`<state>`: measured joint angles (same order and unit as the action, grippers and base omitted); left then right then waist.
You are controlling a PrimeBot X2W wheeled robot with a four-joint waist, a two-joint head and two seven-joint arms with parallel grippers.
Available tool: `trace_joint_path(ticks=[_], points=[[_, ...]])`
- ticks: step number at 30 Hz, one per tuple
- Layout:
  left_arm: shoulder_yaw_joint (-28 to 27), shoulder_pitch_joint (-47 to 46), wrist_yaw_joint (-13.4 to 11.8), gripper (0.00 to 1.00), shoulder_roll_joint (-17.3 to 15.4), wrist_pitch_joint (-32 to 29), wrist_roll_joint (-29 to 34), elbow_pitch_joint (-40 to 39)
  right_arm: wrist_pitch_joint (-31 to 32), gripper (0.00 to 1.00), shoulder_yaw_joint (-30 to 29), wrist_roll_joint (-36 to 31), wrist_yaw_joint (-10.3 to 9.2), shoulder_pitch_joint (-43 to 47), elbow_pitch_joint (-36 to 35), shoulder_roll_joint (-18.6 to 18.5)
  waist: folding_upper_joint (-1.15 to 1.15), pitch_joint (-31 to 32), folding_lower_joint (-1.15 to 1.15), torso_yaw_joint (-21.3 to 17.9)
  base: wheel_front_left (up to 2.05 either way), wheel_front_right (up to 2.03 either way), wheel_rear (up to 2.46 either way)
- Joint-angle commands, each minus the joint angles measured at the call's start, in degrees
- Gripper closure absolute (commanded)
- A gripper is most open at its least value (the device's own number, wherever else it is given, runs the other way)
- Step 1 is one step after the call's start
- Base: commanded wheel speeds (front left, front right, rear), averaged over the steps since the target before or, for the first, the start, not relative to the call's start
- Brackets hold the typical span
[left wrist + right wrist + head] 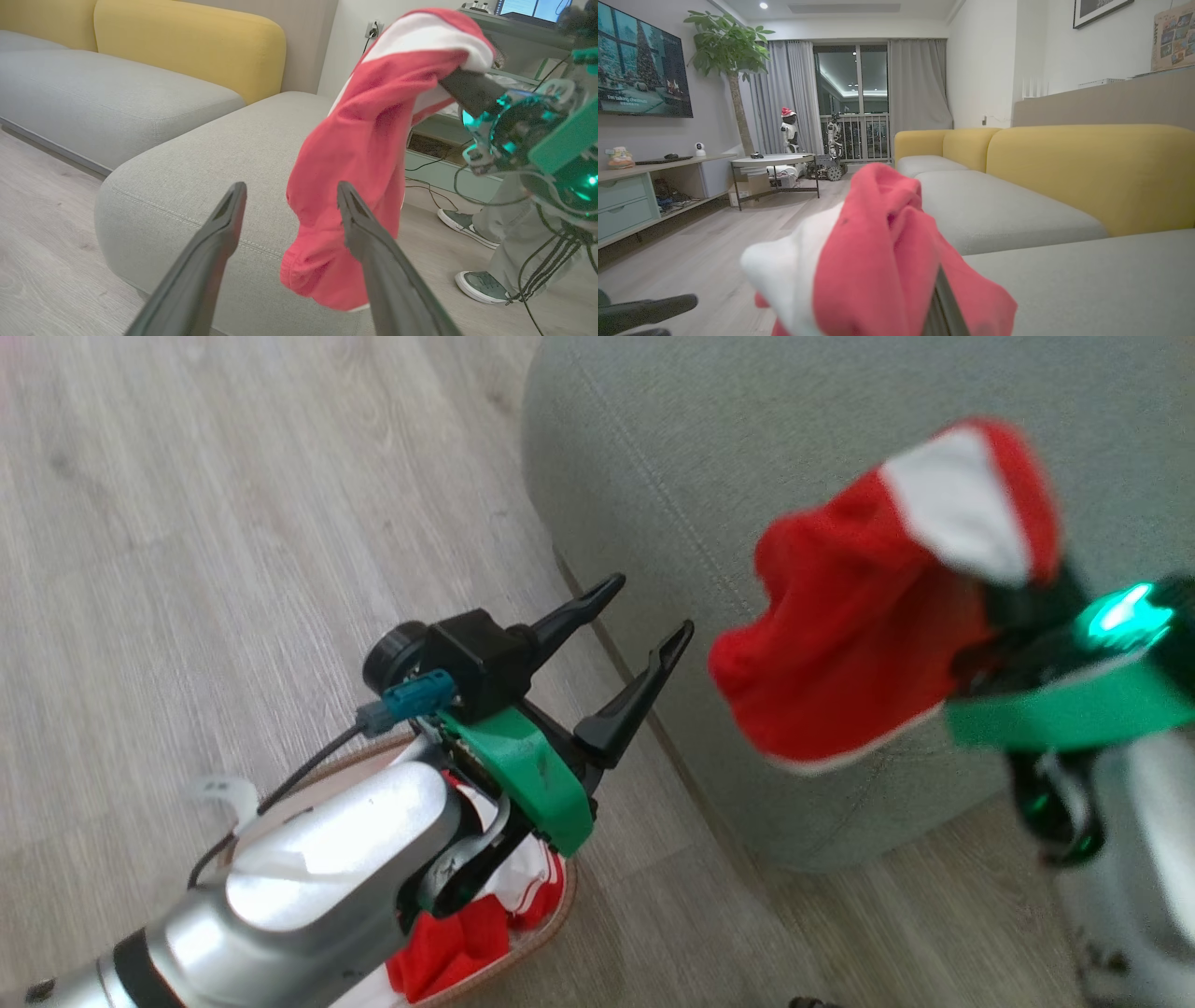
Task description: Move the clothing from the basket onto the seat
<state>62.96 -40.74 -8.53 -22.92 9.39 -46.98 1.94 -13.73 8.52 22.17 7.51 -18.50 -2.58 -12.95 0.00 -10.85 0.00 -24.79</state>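
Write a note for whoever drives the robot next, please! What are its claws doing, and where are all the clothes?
Left claw: open and empty, held near the basket.
Right claw: shut on a red and white garment, which hangs in the air by the corner of the seat.
Done: that garment is out of the basket.
Left: lay it on the seat, then fetch the other red and white clothes lying in the basket.

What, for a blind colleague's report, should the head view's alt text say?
The shut right gripper holds a red and white garment aloft beside the grey-green seat. The open left gripper hovers over the basket, where more red clothing lies.
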Motion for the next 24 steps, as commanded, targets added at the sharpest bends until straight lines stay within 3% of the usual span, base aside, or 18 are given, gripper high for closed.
trace_joint_path(ticks=[1,12,24], points=[[-2.06,-3.54,0.14,0.00,-1.51,-0.24,0.60,-2.16,0.43,1.00,-0.53,0.44,-0.02,-4.13,-1.19,-1.57,0.00,-1.58,0.00,0.97,0.00,0.00,0.00],[-1.77,-7.24,0.48,0.00,-3.53,-2.86,2.39,-5.59,3.59,1.00,-3.45,5.56,-0.02,-21.87,7.86,-8.20,0.00,-9.83,0.00,3.23,0.00,0.00,0.00],[-2.21,-12.24,1.60,0.00,-4.68,-4.90,4.05,-8.26,3.42,1.00,-8.34,4.82,-0.02,-34.50,20.32,-15.14,0.00,-19.08,0.00,7.47,0.00,0.00,0.00]])
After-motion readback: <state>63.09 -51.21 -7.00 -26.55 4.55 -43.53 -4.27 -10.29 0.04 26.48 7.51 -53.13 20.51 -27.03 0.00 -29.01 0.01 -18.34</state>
